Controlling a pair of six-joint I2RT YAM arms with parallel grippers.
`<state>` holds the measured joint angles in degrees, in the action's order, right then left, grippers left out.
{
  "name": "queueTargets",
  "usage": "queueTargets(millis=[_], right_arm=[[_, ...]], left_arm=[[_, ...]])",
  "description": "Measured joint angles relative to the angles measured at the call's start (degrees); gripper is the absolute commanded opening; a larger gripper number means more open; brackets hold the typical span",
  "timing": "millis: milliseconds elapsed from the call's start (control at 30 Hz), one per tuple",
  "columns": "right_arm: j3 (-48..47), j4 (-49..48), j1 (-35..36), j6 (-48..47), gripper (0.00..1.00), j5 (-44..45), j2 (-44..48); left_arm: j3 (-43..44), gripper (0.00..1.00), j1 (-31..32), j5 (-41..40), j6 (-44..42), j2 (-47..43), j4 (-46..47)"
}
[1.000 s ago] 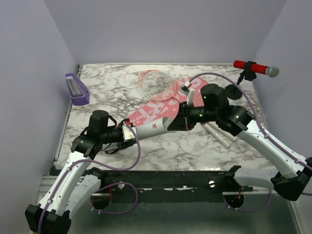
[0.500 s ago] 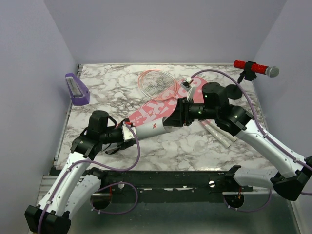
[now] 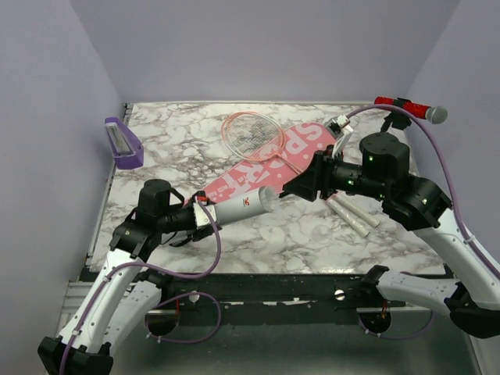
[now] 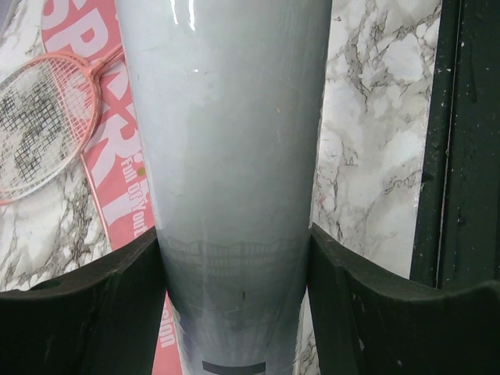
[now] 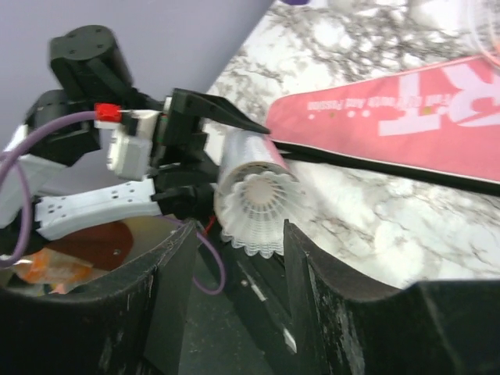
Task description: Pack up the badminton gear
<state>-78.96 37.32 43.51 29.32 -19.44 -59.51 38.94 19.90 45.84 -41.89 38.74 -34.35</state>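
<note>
The left fingers (image 4: 86, 308) clench the white tube (image 3: 242, 206), a shuttlecock (image 5: 258, 205) sitting in its open end; the right fingers (image 5: 168, 301) stand released nearby.

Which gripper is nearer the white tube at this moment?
Left. The left gripper has its jaws closed around the near end of the white tube. The right gripper hangs open just beyond the tube's far, open end, apart from it.

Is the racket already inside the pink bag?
No, the racket lies in the open on top of the bag, its whole head showing.
</note>
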Motion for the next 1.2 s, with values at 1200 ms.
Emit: queueTargets(millis=[1200], right_arm=[[12.59, -11.78, 3.48, 2.19, 0.67, 0.42, -10.91]], left_arm=[[1.03, 0.36, 0.0, 1.14, 3.3, 0.35, 0.9]])
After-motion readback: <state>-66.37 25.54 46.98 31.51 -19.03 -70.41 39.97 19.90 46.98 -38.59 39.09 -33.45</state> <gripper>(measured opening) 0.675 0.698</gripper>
